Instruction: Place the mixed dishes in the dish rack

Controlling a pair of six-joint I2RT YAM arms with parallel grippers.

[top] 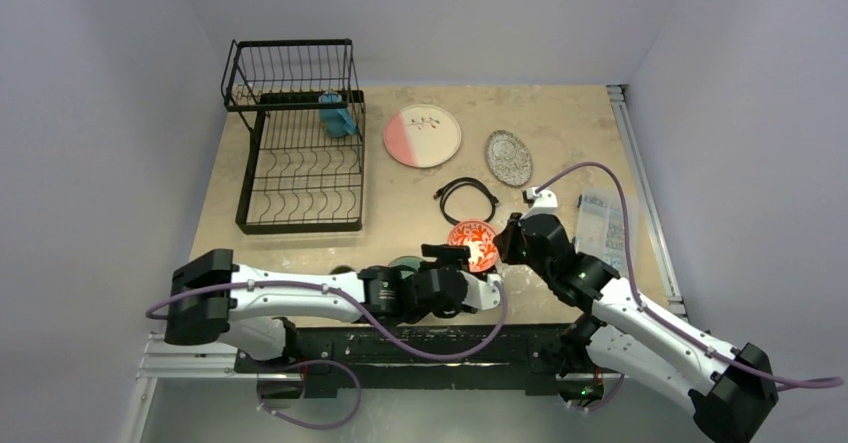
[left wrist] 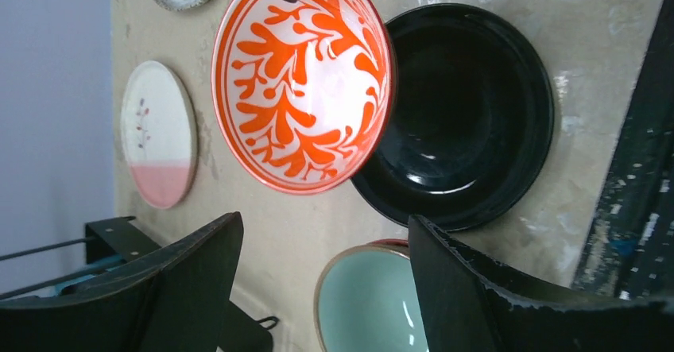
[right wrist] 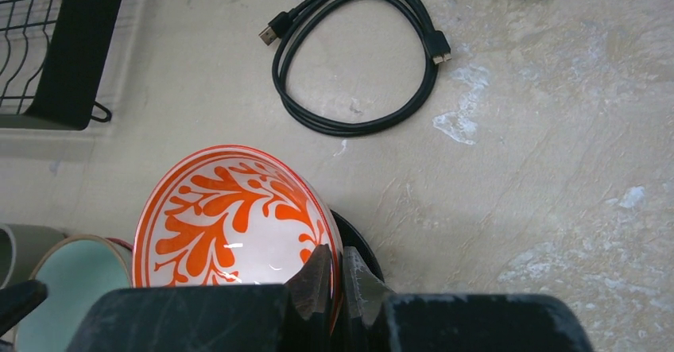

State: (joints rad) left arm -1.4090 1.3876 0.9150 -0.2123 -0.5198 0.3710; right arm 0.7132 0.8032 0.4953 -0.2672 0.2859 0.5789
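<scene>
While the right gripper (right wrist: 340,279) pinches the rim of the red-patterned bowl (right wrist: 226,225), its fingers drawn almost together with only the bowl's wall between them, the bowl sits to the left of that hand's fingers and leans over the black plate (right wrist: 359,246) beneath it. The coming move turns on one relation: the dish rack (top: 296,228) lies well away, forward and to the left of the holding hand, its long axis running away from the arms. The left gripper (left wrist: 324,233) stands between bowl and rack, which makes the left arm the nearer one. That left gripper is spread wide and holds nothing. The bowl's patterned inside is ahead of its fingers, and the mint-green bowl (left wrist: 369,300) is just under them. A black coiled cable (right wrist: 358,58) lies on the table (right wrist: 556,169) ahead of the right hand, off the line to the rack. Whether the bowl's base is clear of the black plate or touching it cannot be told. From overhead, both wrists cover the black plate and most of the mint-green bowl. The small grey cup (right wrist: 20,249) shows only as a sliver left of the right hand, and the rack is cut off in both wrist views.
</scene>
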